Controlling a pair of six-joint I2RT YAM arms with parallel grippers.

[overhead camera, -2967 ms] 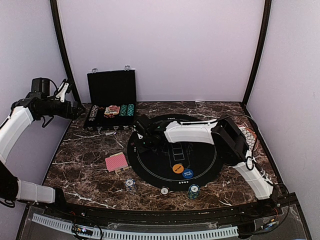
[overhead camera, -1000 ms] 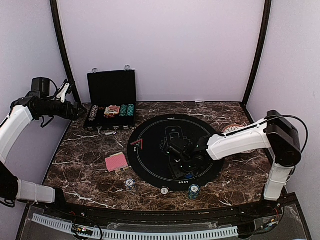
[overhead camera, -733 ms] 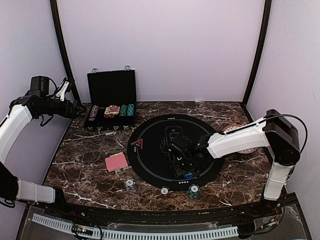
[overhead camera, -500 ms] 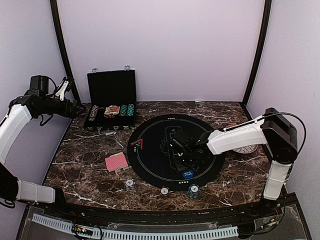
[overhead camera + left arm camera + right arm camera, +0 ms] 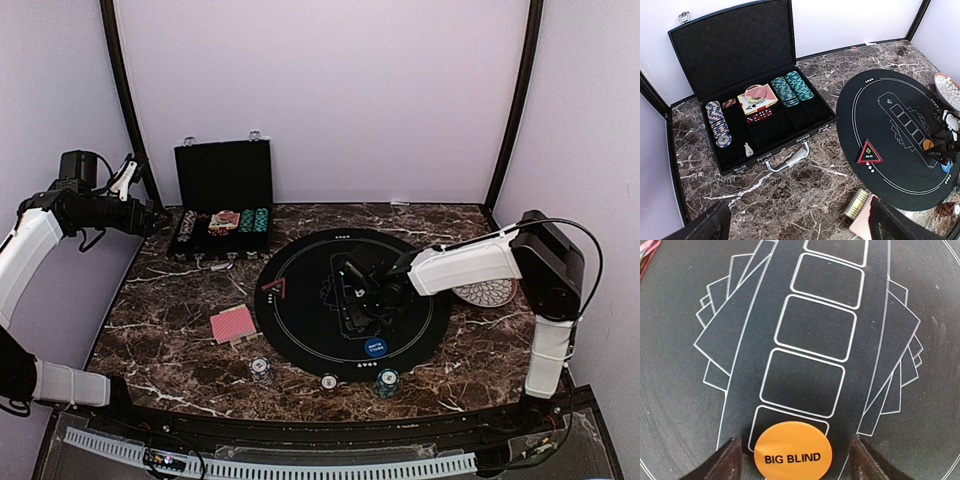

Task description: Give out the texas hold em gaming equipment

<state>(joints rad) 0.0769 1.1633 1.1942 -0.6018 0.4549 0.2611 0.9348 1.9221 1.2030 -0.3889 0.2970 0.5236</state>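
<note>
An orange BIG BLIND marker disc lies on the black round mat, between the fingers of my open right gripper, with a gap on each side. In the top view that gripper hovers over the mat's middle and hides the disc. A blue marker disc sits near the mat's front edge. Red-backed cards lie left of the mat. Three small chip stacks stand by the near edge. My left gripper hangs high at the far left, open, nothing between its fingers.
The open black case at the back left holds rows of chips and a card deck. A red ALL IN triangle rests on the mat's left. A white patterned plate lies under the right arm.
My right gripper has drawn back from the mat's front edge toward its middle, taking the orange disc away from the blue one, and its jaws have widened. The left arm has stayed put.
</note>
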